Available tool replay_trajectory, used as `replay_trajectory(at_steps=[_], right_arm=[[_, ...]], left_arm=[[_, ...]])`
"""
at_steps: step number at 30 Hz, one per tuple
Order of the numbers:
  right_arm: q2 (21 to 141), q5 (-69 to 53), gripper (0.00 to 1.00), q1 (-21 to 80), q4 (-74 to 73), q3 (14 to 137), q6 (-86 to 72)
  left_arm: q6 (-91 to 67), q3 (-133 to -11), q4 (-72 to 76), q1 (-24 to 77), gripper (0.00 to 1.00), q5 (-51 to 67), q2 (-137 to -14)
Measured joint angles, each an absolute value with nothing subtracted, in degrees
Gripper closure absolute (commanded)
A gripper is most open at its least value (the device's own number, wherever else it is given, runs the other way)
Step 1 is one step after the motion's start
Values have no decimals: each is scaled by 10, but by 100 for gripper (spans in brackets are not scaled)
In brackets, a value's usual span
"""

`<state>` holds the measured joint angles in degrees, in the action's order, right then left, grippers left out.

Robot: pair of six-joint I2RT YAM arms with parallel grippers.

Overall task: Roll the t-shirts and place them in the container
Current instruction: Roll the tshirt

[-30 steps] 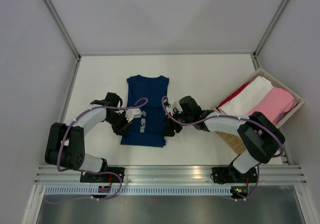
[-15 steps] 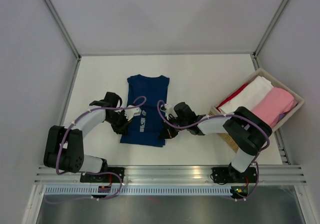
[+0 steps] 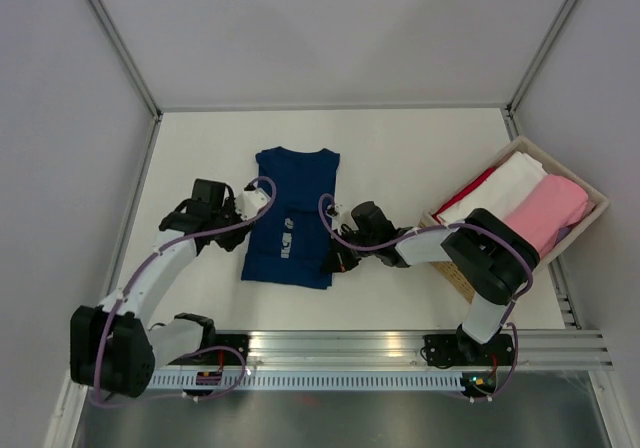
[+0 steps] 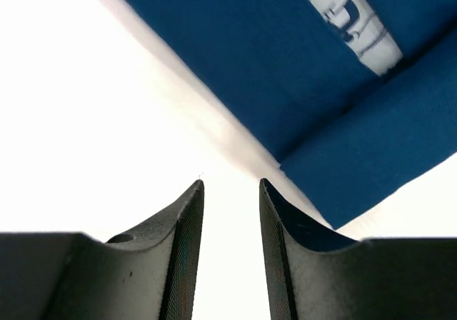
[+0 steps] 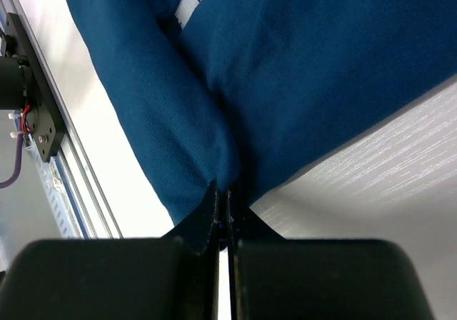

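Observation:
A navy blue t-shirt [image 3: 290,183] lies folded into a long strip in the middle of the table, its small white chest print [image 3: 287,236] facing up. My left gripper [image 3: 245,208] hovers just off the shirt's left edge; in the left wrist view it [image 4: 230,188] stands open over bare table, with the navy cloth [image 4: 285,63] beyond its fingertips. My right gripper [image 3: 335,260] is at the shirt's lower right edge. The right wrist view shows it [image 5: 221,191] shut on a pinched fold of the navy cloth [image 5: 321,63].
A wicker basket [image 3: 590,193] at the right edge holds a white t-shirt [image 3: 495,193], a pink one [image 3: 550,208] and a sliver of red cloth. An aluminium rail [image 3: 340,343] runs along the near table edge. White walls enclose the table.
My left gripper let go of the shirt's left edge, opened and rose toward the far side of the table. My right gripper closed on the shirt's lower right edge.

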<state>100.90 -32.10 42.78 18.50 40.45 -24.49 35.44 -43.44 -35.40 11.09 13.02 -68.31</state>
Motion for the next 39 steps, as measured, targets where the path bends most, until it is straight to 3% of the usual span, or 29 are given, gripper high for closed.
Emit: replay_trajectory(at_steps=[4, 9, 20, 22, 24, 25, 26, 27, 28, 30, 35, 39], right_arm=[[1010, -316, 100, 428, 179, 408, -253], [1020, -317, 100, 425, 170, 422, -262], [1026, -331, 98, 416, 167, 427, -267], [1028, -335, 96, 415, 167, 428, -263], [1028, -337, 90, 414, 166, 429, -259], [1028, -338, 82, 413, 165, 429, -257], [1028, -338, 77, 413, 163, 430, -254], [1025, -336, 72, 413, 161, 430, -251], [1021, -335, 66, 413, 157, 430, -247], [1003, -328, 62, 413, 141, 430, -235], [903, -280, 56, 424, 97, 430, -160], [789, -203, 53, 498, 98, 409, -43]], left_arm=[[356, -427, -345, 199, 56, 66, -609], [386, -329, -350, 350, 49, 25, -542], [475, -221, -305, 373, 45, -33, -529], [484, -211, -269, 374, 50, -45, -529], [489, -203, -243, 374, 70, -52, -532], [492, -198, -235, 374, 78, -52, -534], [493, -194, -231, 374, 94, -54, -535], [493, -191, -229, 374, 97, -55, -535], [495, -191, -227, 374, 98, -55, -535], [496, -191, -228, 374, 98, -54, -534], [496, -218, -283, 365, 98, -15, -532], [500, -258, -339, 353, 98, 34, -542]])
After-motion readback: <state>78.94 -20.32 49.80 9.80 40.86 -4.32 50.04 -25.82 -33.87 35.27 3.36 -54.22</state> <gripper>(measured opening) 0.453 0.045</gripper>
